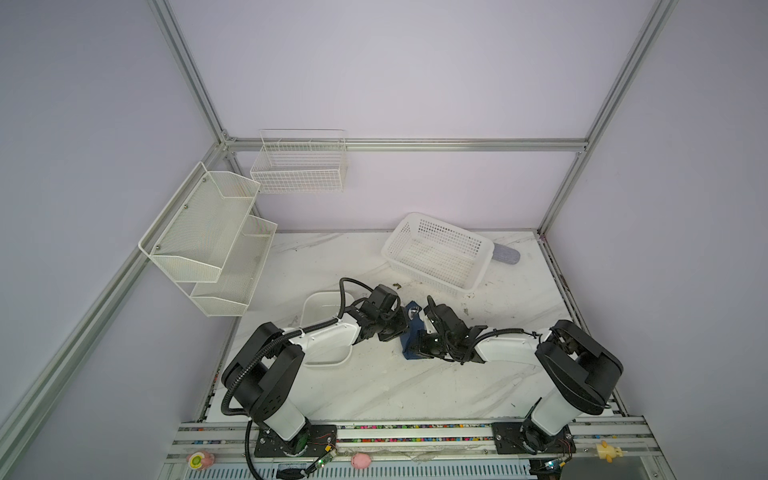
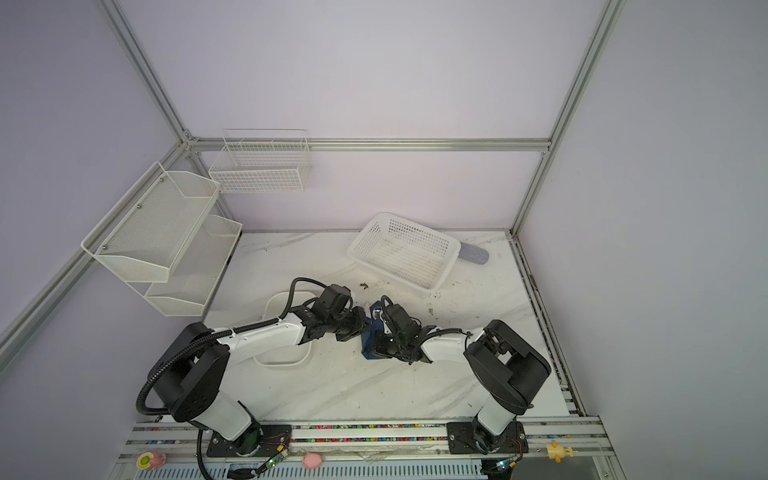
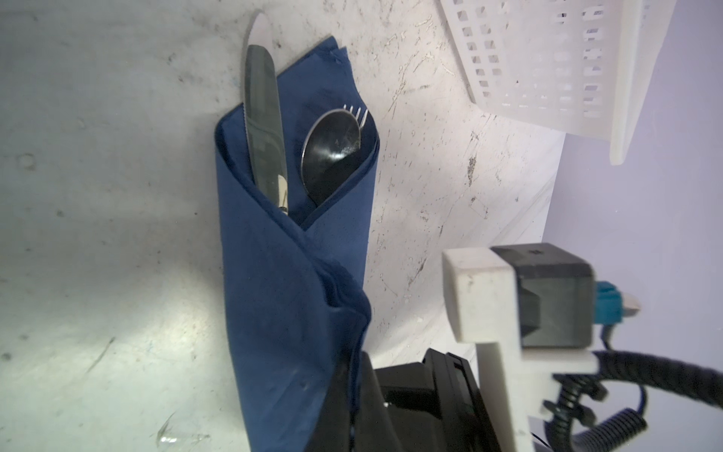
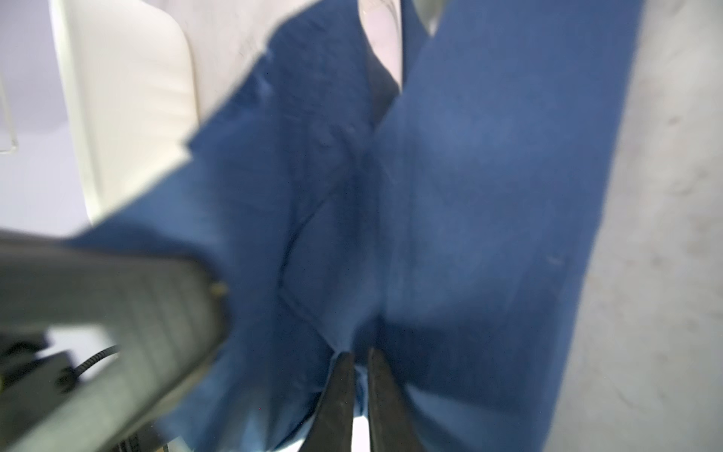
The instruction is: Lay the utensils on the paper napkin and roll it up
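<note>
Handling: paper napkin [image 3: 274,293] likely thin, soft and easily torn; utensils [image 3: 330,144] stiff, probably slippery inside.
Location: rolled bundle on counter [image 3: 98,235] between both arms.
Right gripper [image 4: 362,375]: nearly closed, pinching the napkin's loose flap.
Left gripper [image 1: 402,328]: closed, napkin fold seen in it.
Hold: flap edge, gently.

— How does the paper napkin [image 3: 289,293] lie?
— It's navy blue, wrapped into a long narrow bundle around mid-counter [image 1: 415,382], running near to far. Towards its near end one fold is bunched and lifted.
— And the utensils [image 3: 332,144]?
— All three are tucked inside, with their heads out of the open far end. The dark-bladed knife [image 3: 261,101] reaches past the paper. The spoon [image 3: 328,160] lies bowl-up beside it, and only the tines of the fork [image 3: 358,112] peek out behind the spoon.
</note>
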You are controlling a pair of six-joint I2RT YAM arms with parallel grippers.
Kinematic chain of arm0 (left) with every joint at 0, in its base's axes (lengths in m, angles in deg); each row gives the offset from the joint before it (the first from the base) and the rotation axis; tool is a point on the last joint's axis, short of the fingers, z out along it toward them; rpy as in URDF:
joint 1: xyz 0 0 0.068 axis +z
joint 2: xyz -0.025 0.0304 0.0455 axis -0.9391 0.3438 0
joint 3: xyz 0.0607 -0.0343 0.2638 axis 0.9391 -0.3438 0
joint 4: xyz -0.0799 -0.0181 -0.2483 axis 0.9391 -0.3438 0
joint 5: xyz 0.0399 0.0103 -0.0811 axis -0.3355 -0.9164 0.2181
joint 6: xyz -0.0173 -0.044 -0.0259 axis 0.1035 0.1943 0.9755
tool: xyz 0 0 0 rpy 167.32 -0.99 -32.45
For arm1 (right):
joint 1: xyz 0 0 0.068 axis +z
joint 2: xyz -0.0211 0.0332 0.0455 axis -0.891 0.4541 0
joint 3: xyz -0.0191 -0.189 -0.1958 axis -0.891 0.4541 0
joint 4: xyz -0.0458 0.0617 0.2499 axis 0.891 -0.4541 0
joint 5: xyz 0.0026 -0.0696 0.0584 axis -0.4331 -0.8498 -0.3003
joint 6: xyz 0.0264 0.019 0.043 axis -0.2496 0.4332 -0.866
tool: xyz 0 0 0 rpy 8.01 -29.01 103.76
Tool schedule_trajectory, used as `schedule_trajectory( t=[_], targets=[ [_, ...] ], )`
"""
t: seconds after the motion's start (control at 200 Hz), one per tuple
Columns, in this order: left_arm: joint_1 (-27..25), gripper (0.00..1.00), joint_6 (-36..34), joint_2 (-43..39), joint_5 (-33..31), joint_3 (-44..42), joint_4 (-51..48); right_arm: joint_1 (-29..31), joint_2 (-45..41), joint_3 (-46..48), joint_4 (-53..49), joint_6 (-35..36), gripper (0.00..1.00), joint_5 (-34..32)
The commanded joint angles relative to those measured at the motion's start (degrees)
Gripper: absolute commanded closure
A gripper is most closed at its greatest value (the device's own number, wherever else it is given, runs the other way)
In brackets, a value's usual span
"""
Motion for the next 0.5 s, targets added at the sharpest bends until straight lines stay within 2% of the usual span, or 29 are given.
schedule_trajectory(
  t=[0.0, 0.315, 0.495],
  targets=[
    [-0.11, 1.0, 0.91, 0.06, 0.38, 5.12, 2.31, -0.31, -2.97, 1.3, -2.78, -0.46, 0.86, -2.94],
    [-0.6, 1.0, 0.73, 0.96, 1.49, 6.56, 2.53, -0.43, 0.47, 1.35, -2.11, 1.09, 0.89, -1.12],
    [-1.59, 1.0, 0.91, 2.32, 2.05, 8.8, 2.73, -0.43, 0.17, 2.15, -2.07, 0.59, 0.9, -3.19]
  ],
)
